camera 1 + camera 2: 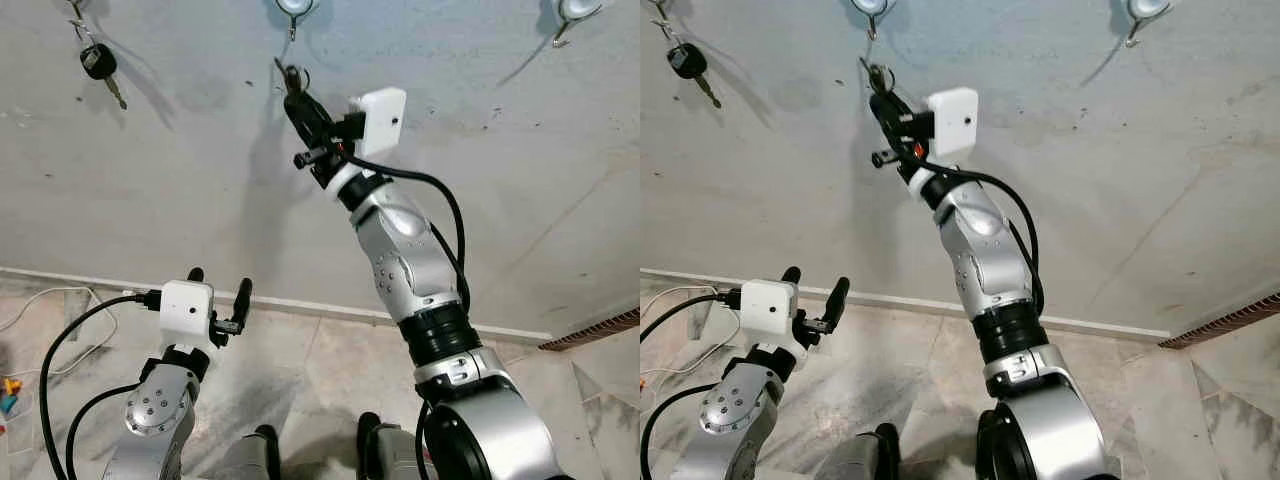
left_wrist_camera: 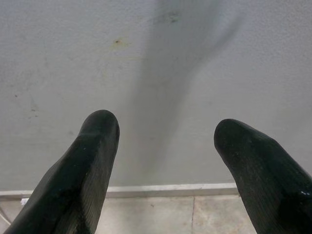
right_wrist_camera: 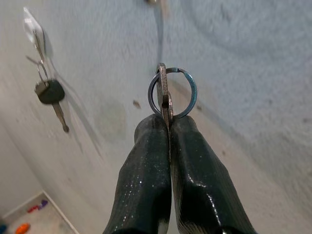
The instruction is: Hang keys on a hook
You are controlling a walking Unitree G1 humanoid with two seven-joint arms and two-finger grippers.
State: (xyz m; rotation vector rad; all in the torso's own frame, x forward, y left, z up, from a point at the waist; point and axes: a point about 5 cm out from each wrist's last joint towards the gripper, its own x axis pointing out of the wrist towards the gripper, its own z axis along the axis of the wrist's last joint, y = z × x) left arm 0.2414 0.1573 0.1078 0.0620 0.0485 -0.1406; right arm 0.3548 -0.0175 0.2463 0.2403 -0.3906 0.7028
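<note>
Right wrist view: key [image 3: 165, 100] with its split ring [image 3: 173, 92] pinched flat between the closed fingers of the right claw [image 3: 169, 129], ring sticking out past the fingertips. Right arm raised to the wall [image 1: 500, 180], key just below the middle hook [image 1: 294, 10], not on it. Another key [image 1: 98, 62] already hangs on the hook [image 1: 77, 8] left of the middle hook. Third hook [image 1: 570, 12] further right. Left claw [image 1: 218, 286] low, well below the middle hook, fingers apart, holding nothing.
</note>
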